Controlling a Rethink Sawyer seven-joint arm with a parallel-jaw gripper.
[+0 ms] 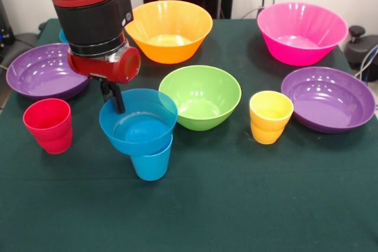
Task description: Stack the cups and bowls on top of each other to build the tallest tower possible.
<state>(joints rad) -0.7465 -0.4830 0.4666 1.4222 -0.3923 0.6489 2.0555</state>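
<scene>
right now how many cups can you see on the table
3: a red cup at the left, a yellow cup right of the green bowl, and a blue cup in front under a blue bowl. The arm may hide others.

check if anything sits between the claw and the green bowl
The blue bowl does. The claw is at the rim of the blue bowl on the blue cup; the green bowl sits just beside.
</scene>
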